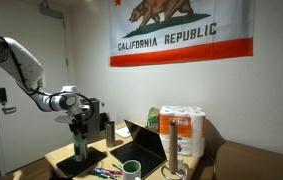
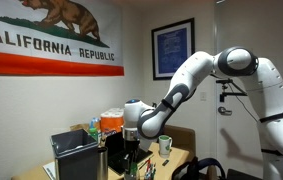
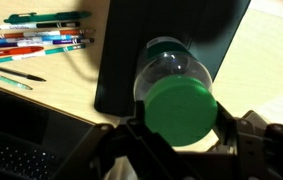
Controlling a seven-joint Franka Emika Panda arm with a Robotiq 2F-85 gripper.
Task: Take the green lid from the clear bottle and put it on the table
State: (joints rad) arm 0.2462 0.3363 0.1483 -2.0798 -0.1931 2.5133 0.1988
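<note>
The gripper (image 3: 181, 122) is pinching the green lid (image 3: 179, 108) between its fingers (image 3: 131, 130), which are set fairly wide and pressing its rim from both sides. The lid is sitting directly over the neck of the clear bottle (image 3: 174, 66); whether it is clearing the neck cannot be told. The bottle is standing upright on a dark mat (image 3: 121, 60) on the table (image 3: 266, 60), close to a corner of the worktop, with pens (image 3: 36, 45) lying beside the mat.

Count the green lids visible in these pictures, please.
1. The green lid sits on the clear bottle, seen in the wrist view. Others may be hidden among the clutter.
</note>
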